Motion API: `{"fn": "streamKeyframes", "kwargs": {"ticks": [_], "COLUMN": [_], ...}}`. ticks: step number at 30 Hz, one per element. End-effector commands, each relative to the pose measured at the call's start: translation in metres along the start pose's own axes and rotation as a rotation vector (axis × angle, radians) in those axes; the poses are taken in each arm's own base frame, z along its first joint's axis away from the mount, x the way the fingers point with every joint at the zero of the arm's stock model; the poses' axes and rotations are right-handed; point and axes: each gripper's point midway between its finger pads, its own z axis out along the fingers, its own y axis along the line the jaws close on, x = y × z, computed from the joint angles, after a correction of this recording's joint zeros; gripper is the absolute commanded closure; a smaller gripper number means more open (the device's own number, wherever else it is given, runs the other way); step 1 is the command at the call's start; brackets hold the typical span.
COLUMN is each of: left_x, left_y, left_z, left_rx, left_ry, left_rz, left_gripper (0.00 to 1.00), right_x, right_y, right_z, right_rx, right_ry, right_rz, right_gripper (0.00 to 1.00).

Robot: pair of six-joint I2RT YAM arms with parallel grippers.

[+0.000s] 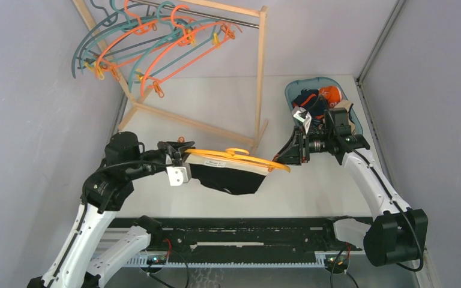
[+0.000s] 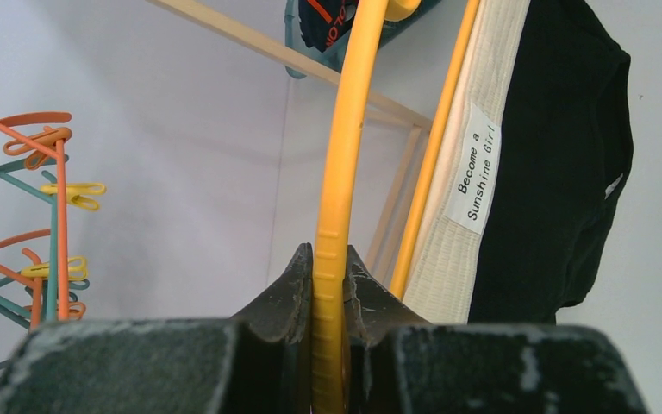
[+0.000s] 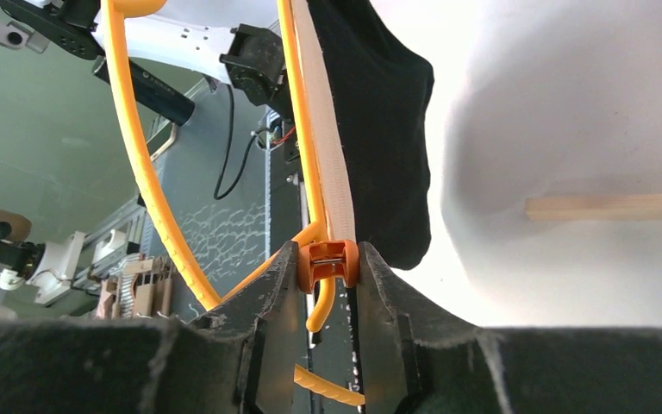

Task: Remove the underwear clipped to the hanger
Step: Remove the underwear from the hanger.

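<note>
A yellow-orange hanger (image 1: 234, 157) is held level above the table between both arms. Black underwear (image 1: 228, 179) with a white labelled waistband (image 2: 474, 172) hangs from it. My left gripper (image 1: 183, 157) is shut on the hanger's left end, and the bar (image 2: 345, 155) runs straight up between its jaws (image 2: 329, 259). My right gripper (image 1: 282, 161) is at the hanger's right end. There its jaws press both sides of the orange clip (image 3: 328, 261), which pinches the waistband (image 3: 332, 190). The black cloth (image 3: 379, 129) hangs beyond the clip.
A teal basket (image 1: 300, 87) at the back right holds navy and orange briefs (image 1: 321, 96), just behind the right arm. A wooden rack (image 1: 258, 72) at the back left carries several bare teal and orange hangers (image 1: 144, 42). Grey walls close in both sides.
</note>
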Motion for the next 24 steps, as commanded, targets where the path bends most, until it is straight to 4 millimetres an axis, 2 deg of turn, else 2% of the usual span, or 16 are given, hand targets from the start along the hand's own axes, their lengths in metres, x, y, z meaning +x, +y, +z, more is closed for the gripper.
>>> {"fn": "streamKeyframes", "kwargs": {"ticks": [1, 7, 11, 17, 24], "left_x": [0.000, 0.000, 0.000, -0.001, -0.002], "left_y": [0.008, 0.006, -0.003, -0.012, -0.012], "left_z": [0.007, 0.010, 0.011, 0.014, 0.013], "left_rx": [-0.038, -0.023, 0.024, 0.070, 0.067], "left_ry": [-0.013, -0.020, -0.027, -0.035, -0.035], "left_rz": [-0.003, -0.007, 0.028, 0.048, 0.047], "left_gripper": [1.00, 1.00, 1.00, 1.00, 1.00], "right_x": [-0.020, -0.026, -0.030, -0.023, -0.022], "right_y": [0.012, 0.017, 0.024, 0.033, 0.033], "right_z": [-0.001, -0.003, -0.002, 0.007, 0.007], "right_rx": [-0.004, 0.010, -0.004, -0.009, 0.013], "right_ry": [-0.008, -0.009, -0.002, 0.055, 0.075], "right_rz": [-0.121, -0.195, -0.238, -0.288, -0.319], "right_gripper": [1.00, 1.00, 1.00, 1.00, 1.00]}}
